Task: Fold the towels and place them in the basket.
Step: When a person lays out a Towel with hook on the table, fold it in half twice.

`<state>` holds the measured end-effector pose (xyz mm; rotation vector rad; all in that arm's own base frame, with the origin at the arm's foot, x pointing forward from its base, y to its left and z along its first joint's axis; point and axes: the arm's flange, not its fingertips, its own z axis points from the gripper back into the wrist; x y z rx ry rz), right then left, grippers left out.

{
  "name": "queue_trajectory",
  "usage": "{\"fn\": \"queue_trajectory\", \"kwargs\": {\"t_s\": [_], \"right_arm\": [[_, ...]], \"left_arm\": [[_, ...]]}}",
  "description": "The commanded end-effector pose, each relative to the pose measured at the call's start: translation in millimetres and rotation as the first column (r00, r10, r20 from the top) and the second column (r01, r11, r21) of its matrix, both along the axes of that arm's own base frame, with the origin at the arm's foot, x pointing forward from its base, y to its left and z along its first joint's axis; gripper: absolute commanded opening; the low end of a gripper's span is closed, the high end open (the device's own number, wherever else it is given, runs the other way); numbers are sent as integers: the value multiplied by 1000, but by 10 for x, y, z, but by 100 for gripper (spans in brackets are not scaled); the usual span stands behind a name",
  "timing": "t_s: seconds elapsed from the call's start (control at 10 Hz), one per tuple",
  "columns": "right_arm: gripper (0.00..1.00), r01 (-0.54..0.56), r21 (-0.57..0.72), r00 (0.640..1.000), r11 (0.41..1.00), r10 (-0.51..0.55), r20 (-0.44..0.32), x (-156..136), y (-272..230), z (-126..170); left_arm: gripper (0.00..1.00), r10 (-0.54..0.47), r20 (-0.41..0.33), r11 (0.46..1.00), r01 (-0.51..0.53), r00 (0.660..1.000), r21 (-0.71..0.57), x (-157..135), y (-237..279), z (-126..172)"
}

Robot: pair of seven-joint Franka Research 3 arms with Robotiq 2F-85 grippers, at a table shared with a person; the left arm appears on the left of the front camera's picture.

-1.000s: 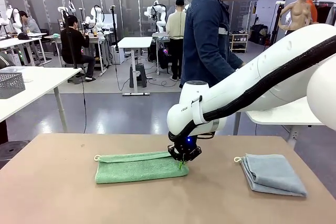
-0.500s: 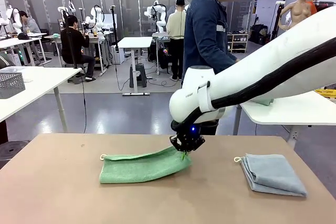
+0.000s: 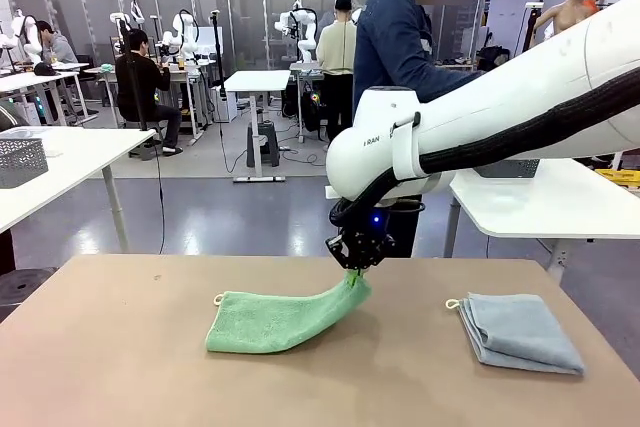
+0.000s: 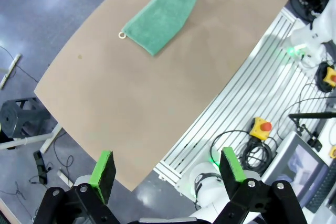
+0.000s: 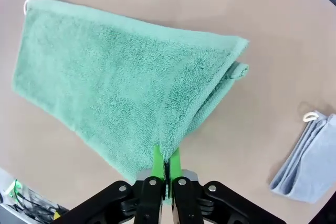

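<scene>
1. Two towels lay on the brown table (image 3: 120,347): a green towel (image 3: 280,319) near the middle and a pale blue-grey towel (image 3: 522,333) well apart from it, toward the robot's right.
2. The right gripper (image 3: 356,259) was clamped tight on the right end of the green towel, holding that end raised off the table while the left end rested on the surface.
3. From the right wrist camera, the green pads (image 5: 157,162) were pressed together on a pinched fold of the green towel (image 5: 121,82), which draped away from them onto the table.
4. A small white loop (image 3: 217,299) showed at the green towel's far left corner.
5. The blue-grey towel sat folded flat, with its own white loop (image 3: 452,303) at the far left corner.
6. The left gripper (image 4: 168,170) hovered high above the table edge with its fingers (image 4: 103,169) spread wide and nothing between them.
7. A person in a dark blue jacket (image 3: 395,52) stood beyond the far side of the table.
</scene>
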<state>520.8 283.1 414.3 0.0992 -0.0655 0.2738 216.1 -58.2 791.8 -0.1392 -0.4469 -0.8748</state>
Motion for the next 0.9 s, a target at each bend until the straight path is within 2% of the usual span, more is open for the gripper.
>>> {"fn": "queue_trajectory", "kwargs": {"t_s": [0.0,0.2,0.4,0.6,0.8], "right_arm": [[0,-2,-75,997,997,8,77,-68,17,146],[0,25,-214,987,977,9,158,-130,-43,335],[0,28,-305,982,952,31,188,-165,-141,500],[0,-12,-328,978,945,80,194,-206,13,670],[0,-84,-355,973,931,153,172,-162,437,660]], "left_arm": [[100,0,-2,1000,0,1000,1,-8,3,-1],[100,0,-2,1000,0,1000,1,-8,3,-1],[100,0,-2,1000,0,1000,1,-8,3,-1],[100,0,-2,1000,0,1000,1,-8,3,-1],[100,0,-2,1000,0,1000,1,-8,3,-1]]}}
